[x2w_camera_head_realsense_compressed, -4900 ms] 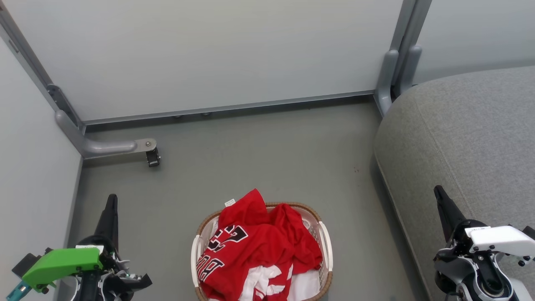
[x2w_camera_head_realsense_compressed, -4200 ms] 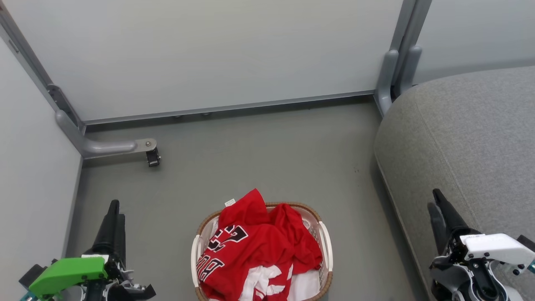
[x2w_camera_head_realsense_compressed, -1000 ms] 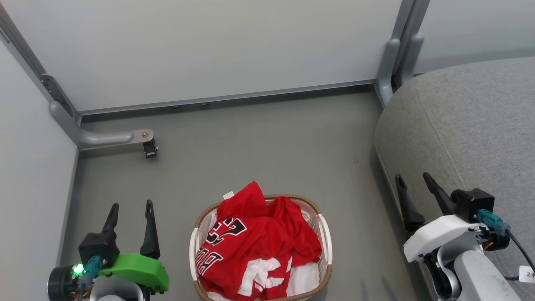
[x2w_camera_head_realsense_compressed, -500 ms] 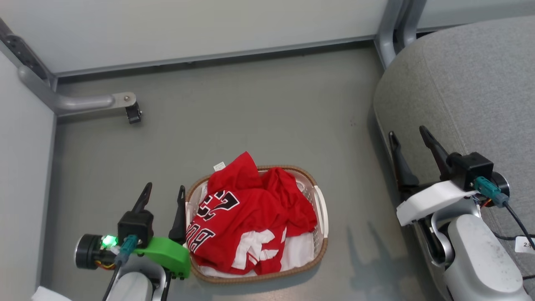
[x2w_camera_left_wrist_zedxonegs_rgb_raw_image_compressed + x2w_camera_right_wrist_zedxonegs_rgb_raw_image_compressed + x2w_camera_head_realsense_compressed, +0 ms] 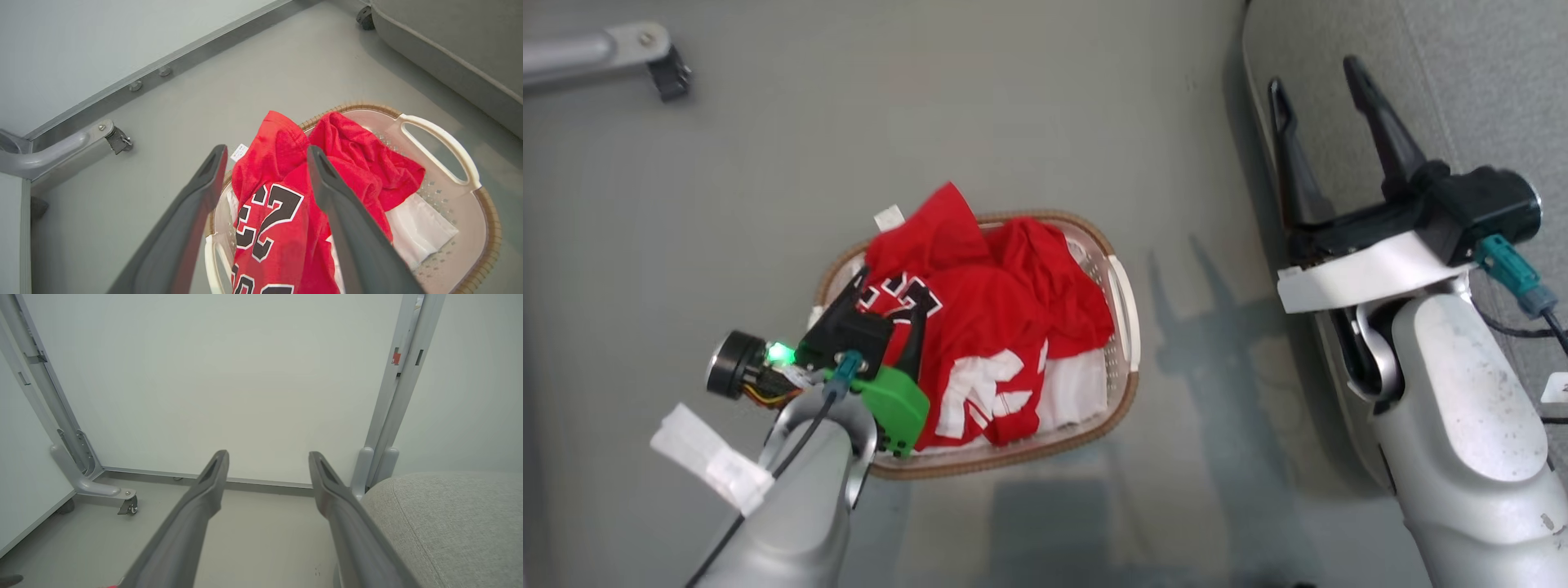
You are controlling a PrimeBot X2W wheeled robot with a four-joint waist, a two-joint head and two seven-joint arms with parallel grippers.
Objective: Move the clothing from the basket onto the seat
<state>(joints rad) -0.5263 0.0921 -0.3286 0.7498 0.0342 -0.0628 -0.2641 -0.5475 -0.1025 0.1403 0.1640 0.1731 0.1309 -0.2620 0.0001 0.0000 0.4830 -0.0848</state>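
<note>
Head view: found the clothing (image 5: 988, 327) heaped in the basket (image 5: 1123, 302), none of it on the seat (image 5: 1486, 65) at 2 o'clock; judged the task barely begun, with grasp, lift and carry all left. Saw the left hand (image 5: 266, 150) released above the jersey's 9 o'clock side, and the right hand (image 5: 1313, 73) released by the seat's edge. Half a second earlier, had the left hand outside the basket rim; noted a downward camera tilt too.
</note>
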